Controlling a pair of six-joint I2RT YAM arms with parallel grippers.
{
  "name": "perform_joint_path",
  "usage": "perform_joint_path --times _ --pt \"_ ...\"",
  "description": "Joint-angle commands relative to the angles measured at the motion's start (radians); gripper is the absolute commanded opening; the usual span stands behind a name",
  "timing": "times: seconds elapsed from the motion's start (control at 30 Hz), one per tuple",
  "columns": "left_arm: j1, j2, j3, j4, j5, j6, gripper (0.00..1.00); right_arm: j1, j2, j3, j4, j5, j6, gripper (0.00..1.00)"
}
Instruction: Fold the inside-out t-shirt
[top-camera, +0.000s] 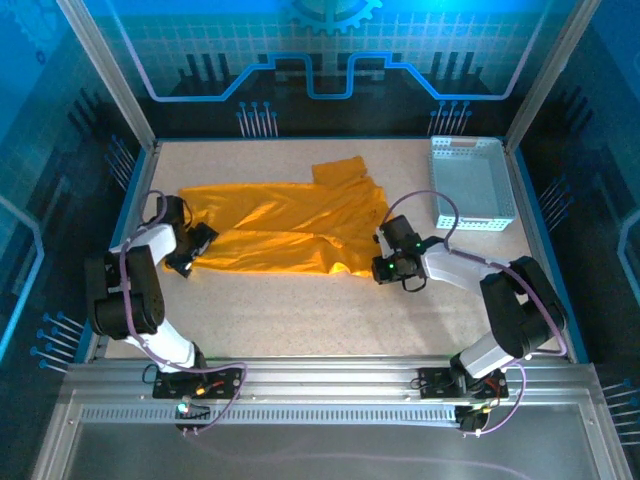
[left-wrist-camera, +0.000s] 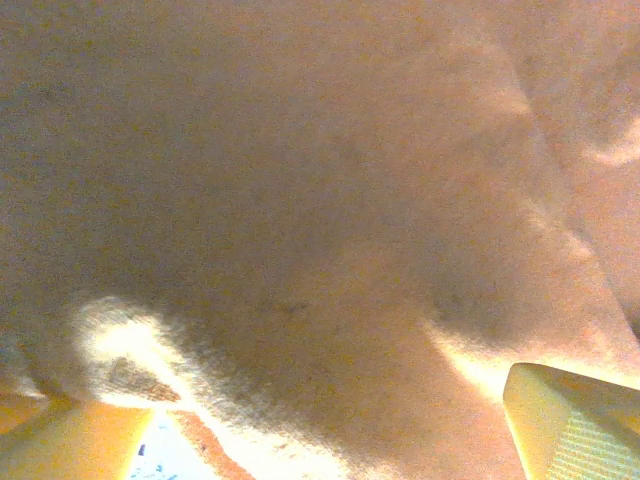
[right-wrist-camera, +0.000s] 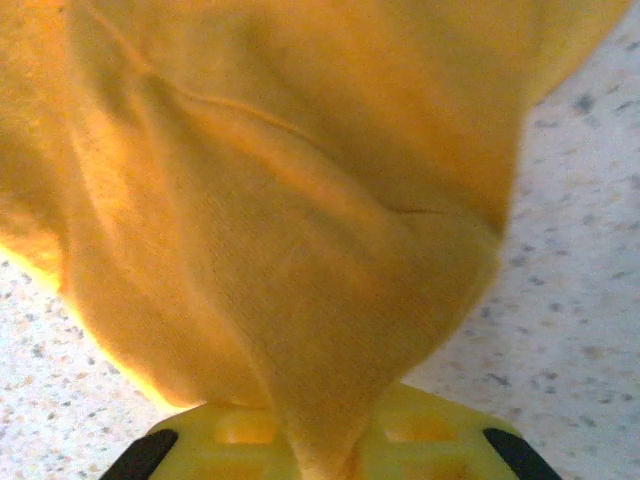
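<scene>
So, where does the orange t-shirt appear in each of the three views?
Top view: the t-shirt lies spread over the middle of the table, left of the basket.
Left wrist: the t-shirt is close up and blurred, across the upper and middle picture.
Right wrist: the t-shirt runs from the top down into the right claw.
Shared landmark: the speckled table.

Soft, matt knitted cloth: a creased t-shirt (top-camera: 290, 225) on a matt, speckled, stone-look table (top-camera: 300, 310). Right of the t-shirt, a basket (top-camera: 475, 222) of pale perforated plastic. Nearer than the t-shirt, a ribbed, dull-sheened metal rail (top-camera: 330, 378).
</scene>
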Motion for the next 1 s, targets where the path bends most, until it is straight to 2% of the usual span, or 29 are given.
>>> perform_joint_path --times 0.0,0.1,0.23,0.3,0.43,0.57,0.67,0.77,0.97 --pt "0.044 0.026 -0.051 -0.052 -0.038 0.010 0.92 0.002 -0.049 0.046 -0.125 0.180 -0.011 0.12" --pt "0.056 0.016 -0.049 -0.055 -0.047 0.008 0.92 0.009 -0.088 0.064 -0.150 0.169 -0.034 0.10" --pt "0.067 0.010 -0.039 -0.067 -0.060 0.009 0.93 0.065 -0.092 0.155 -0.269 0.344 -0.061 0.09" --pt "0.073 0.009 -0.040 -0.069 -0.060 0.009 0.92 0.073 -0.088 0.173 -0.303 0.371 -0.070 0.14" --pt "0.069 0.001 -0.037 -0.075 -0.033 0.008 0.93 0.082 -0.079 0.154 -0.319 0.296 -0.033 0.37" --pt "0.058 -0.072 -0.039 -0.101 -0.004 0.004 0.96 0.079 -0.135 0.144 -0.341 0.275 -0.004 0.51" --pt "0.056 -0.138 -0.005 -0.157 -0.032 0.017 0.97 0.069 -0.190 0.176 -0.348 0.248 -0.018 0.54" --pt "0.029 -0.196 0.042 -0.205 -0.087 0.031 0.98 0.063 -0.191 0.190 -0.301 0.153 0.005 0.57" --pt "-0.152 -0.209 0.100 -0.225 -0.136 0.027 0.99 -0.034 -0.061 0.255 -0.184 0.002 0.105 0.50"
